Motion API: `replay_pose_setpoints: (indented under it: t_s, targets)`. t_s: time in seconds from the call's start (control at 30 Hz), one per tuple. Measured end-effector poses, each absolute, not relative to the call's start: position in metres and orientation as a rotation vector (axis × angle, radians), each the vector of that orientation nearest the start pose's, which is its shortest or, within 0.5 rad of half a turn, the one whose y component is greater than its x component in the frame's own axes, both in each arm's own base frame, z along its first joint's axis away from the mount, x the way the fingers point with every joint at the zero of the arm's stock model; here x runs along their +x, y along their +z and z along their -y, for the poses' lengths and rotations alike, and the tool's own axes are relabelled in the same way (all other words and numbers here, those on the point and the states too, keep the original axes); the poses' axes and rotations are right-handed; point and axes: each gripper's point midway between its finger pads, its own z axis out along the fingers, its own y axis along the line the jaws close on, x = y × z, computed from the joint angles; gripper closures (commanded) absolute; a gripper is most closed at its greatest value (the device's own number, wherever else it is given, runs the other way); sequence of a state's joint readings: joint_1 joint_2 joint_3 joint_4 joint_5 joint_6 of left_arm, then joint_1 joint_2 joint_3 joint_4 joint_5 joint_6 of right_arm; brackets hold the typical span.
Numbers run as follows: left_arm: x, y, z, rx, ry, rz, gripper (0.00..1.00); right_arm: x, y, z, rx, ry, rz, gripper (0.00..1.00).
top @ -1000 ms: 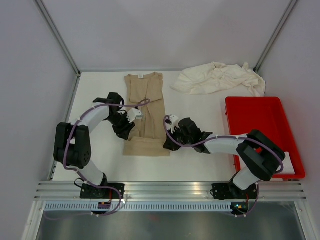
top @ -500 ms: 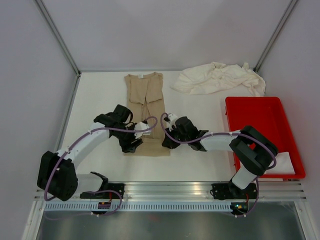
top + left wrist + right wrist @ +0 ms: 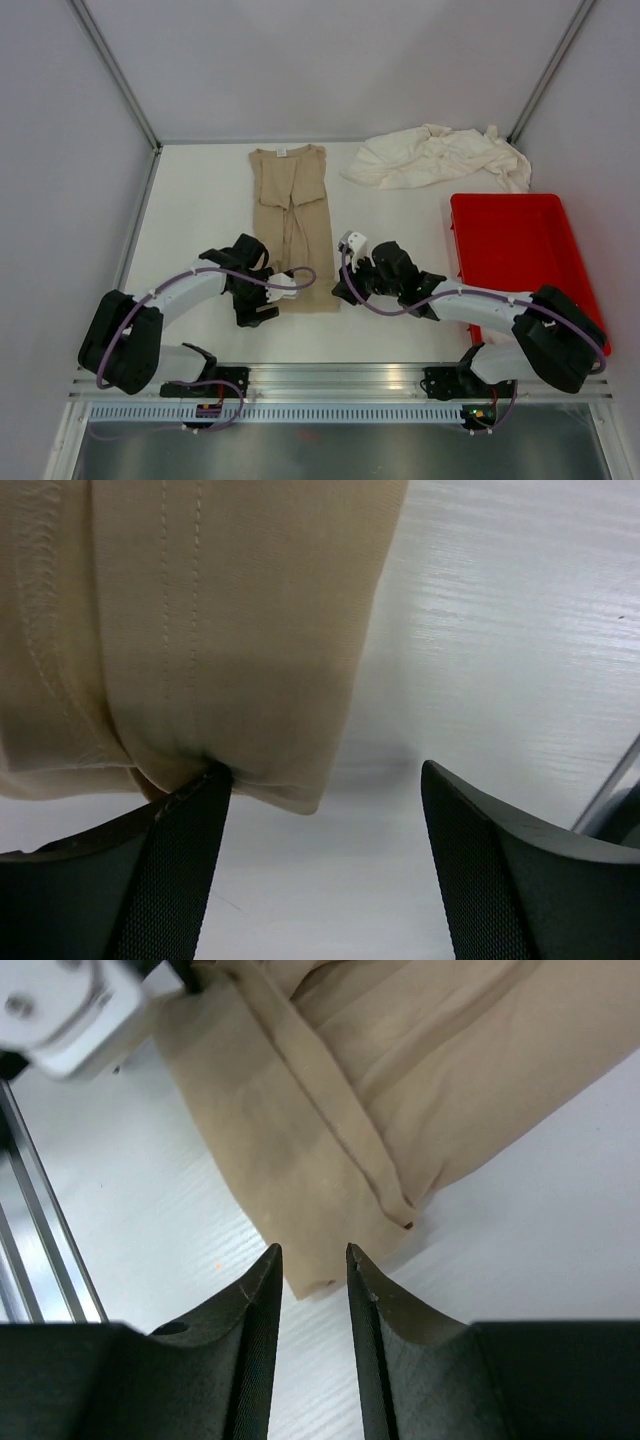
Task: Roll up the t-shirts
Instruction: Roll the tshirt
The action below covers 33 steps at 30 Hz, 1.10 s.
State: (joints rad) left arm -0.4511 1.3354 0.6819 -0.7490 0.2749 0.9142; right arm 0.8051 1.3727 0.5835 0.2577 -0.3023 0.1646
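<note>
A tan t-shirt (image 3: 290, 200), folded into a long narrow strip, lies flat on the white table with its neck label at the far end. My left gripper (image 3: 270, 298) is at the strip's near left corner. In the left wrist view it (image 3: 322, 775) is wide open, one finger touching the tan hem (image 3: 230, 630), nothing clamped. My right gripper (image 3: 340, 290) is at the near right corner. Its jaws (image 3: 311, 1250) stand a little apart, with the shirt's corner (image 3: 310, 1280) lying between the tips, unpinched. Cream-white t-shirts (image 3: 435, 155) lie in a crumpled heap at the back right.
A red plastic tray (image 3: 480, 215) stands on the right, its near part under the right arm. Part of the white table (image 3: 200, 200) is bare left of the strip. An aluminium rail (image 3: 340, 380) runs along the near edge. Walls close the back and sides.
My left gripper has come down along the strip to its near left corner and opened wide. My right gripper has shifted slightly nearer and its jaws have parted a little.
</note>
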Motion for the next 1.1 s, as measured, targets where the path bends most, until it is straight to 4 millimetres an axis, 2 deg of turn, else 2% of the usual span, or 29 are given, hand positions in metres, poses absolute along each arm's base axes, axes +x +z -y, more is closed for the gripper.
replay_pose_setpoints:
  t_s: [0.1,0.2,0.23,0.3,0.33,0.4,0.43,0.57,0.6,0.67,0.7,0.8,0.93,1.1]
  targets:
    - [0.185,0.012,0.102,1.855,-0.28,-2.206,0.23,0.196,0.081,-0.303,-1.006,0.8,-1.925,0.58]
    - [0.195,0.011,0.103,1.835,-0.241,-2.183,0.39,0.18,0.073,-0.307,-1.166,0.7,-1.814,0.56]
    - [0.197,0.012,0.104,1.829,-0.235,-2.178,0.48,0.176,0.069,-0.309,-1.216,0.667,-1.785,0.55]
    - [0.199,0.012,0.105,1.822,-0.229,-2.172,0.56,0.175,0.062,-0.311,-1.287,0.595,-1.735,0.53]
    - [0.2,0.011,0.105,1.82,-0.228,-2.168,0.63,0.176,0.059,-0.312,-1.317,0.552,-1.707,0.53]
    - [0.201,0.012,0.105,1.816,-0.223,-2.163,0.68,0.179,0.051,-0.313,-1.36,0.487,-1.676,0.53]
    - [0.201,0.012,0.105,1.813,-0.22,-2.162,0.77,0.18,0.047,-0.314,-1.382,0.458,-1.661,0.52]
    - [0.199,0.013,0.105,1.803,-0.227,-2.171,0.82,0.188,0.027,-0.313,-1.464,0.354,-1.646,0.54]
    - [0.196,0.013,0.105,1.8,-0.238,-2.18,0.82,0.189,0.023,-0.313,-1.478,0.34,-1.654,0.58]
    - [0.189,0.014,0.104,1.796,-0.262,-2.199,0.85,0.192,0.021,-0.316,-1.495,0.323,-1.652,0.71]
    - [0.186,0.015,0.104,1.791,-0.273,-2.209,0.86,0.192,0.021,-0.317,-1.502,0.318,-1.646,0.87]
    - [0.177,0.017,0.104,1.779,-0.318,-2.237,0.97,0.191,0.018,-0.314,-1.519,0.312,-1.652,0.96]
    - [0.166,0.02,0.103,1.768,-0.36,-2.272,0.98,0.184,0.021,-0.312,-1.543,0.342,-1.656,1.0]
    - [0.145,0.03,0.1,1.779,-0.424,-2.314,0.95,0.164,0.029,-0.314,-1.605,0.449,-1.694,1.0]
